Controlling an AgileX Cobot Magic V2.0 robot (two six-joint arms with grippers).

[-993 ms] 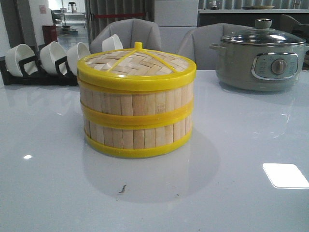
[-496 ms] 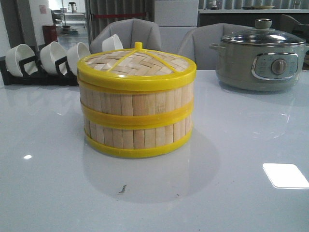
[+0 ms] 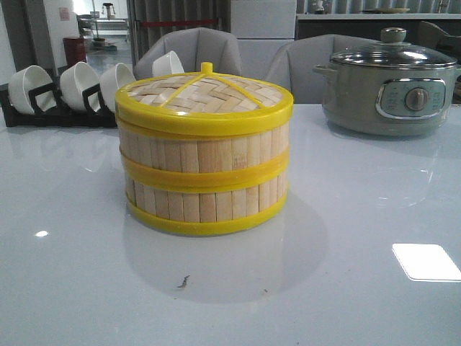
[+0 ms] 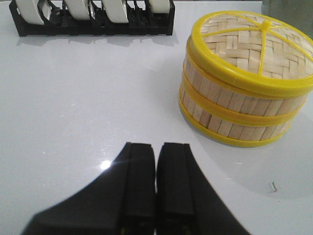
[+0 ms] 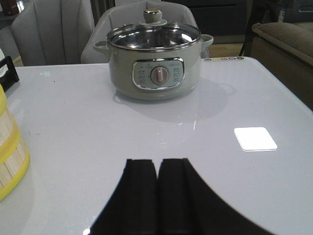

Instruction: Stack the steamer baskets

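Your left tool point(image 4: 155, 183) has its two black fingers pressed together, gripping nothing, hanging above the worktop; your right tool point(image 5: 156, 188) shows the same: fingers closed flat against each other, empty

We take the steamer baskets point(image 3: 204, 176) as our landmark: two tiers stacked one on the other, the lid point(image 3: 204, 97) on top, all standing on the table point(image 3: 360, 216). Behind them and to the left we see a rack point(image 3: 43, 108) holding bowls point(image 3: 78, 83) on edge. Behind and well to the right stands the electric pot point(image 3: 392, 83), also on the table. Chairs point(image 3: 191, 50) sit beyond the table's far edge.
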